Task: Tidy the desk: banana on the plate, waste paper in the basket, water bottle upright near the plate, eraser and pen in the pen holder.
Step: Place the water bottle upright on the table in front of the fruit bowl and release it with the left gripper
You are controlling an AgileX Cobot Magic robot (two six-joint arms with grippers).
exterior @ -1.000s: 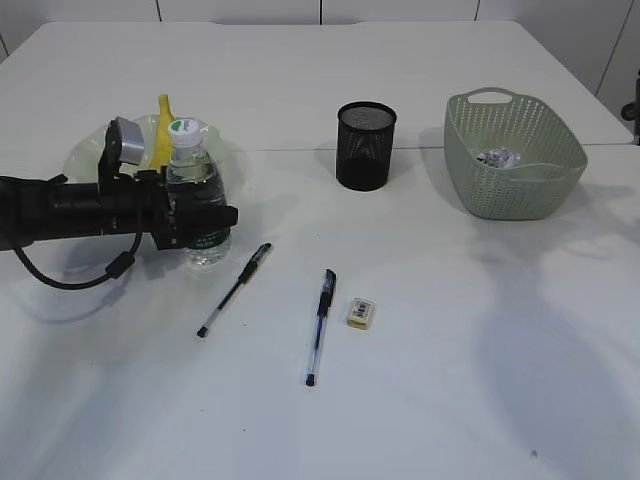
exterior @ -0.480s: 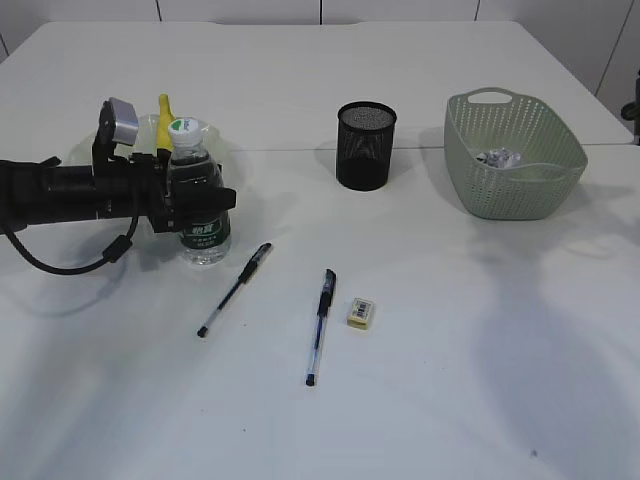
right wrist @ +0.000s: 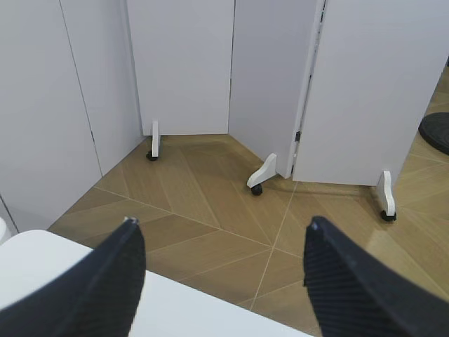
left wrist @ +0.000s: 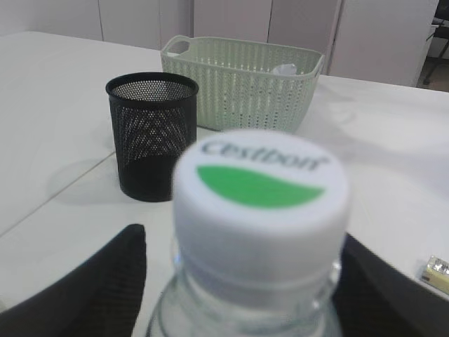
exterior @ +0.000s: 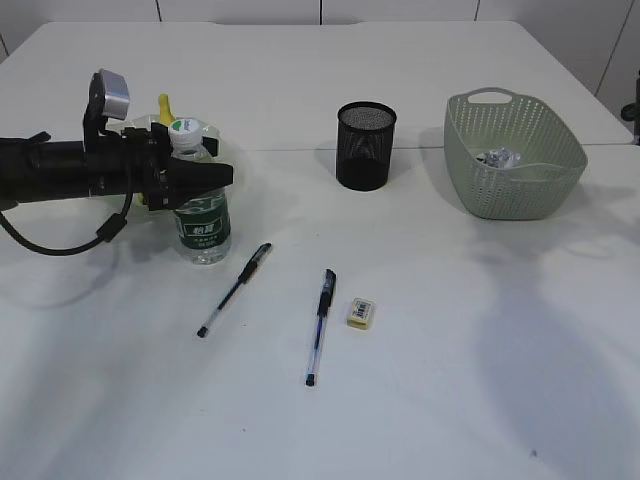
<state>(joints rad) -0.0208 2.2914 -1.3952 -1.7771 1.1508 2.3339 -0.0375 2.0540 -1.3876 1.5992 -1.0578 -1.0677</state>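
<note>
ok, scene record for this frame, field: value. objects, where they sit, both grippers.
water bottle: upright, beside the plate
left gripper: fingers on either side of the bottle's neck, at cap height; open, not gripping it
right gripper: open, empty, faces the floor past the table edge
banana: on the plate, mostly hidden by the arm
waste paper: in the basket
pen holder: upright, no pen showing
pens: two flat on the table, and
eraser: on the table, right of the second pen
</note>
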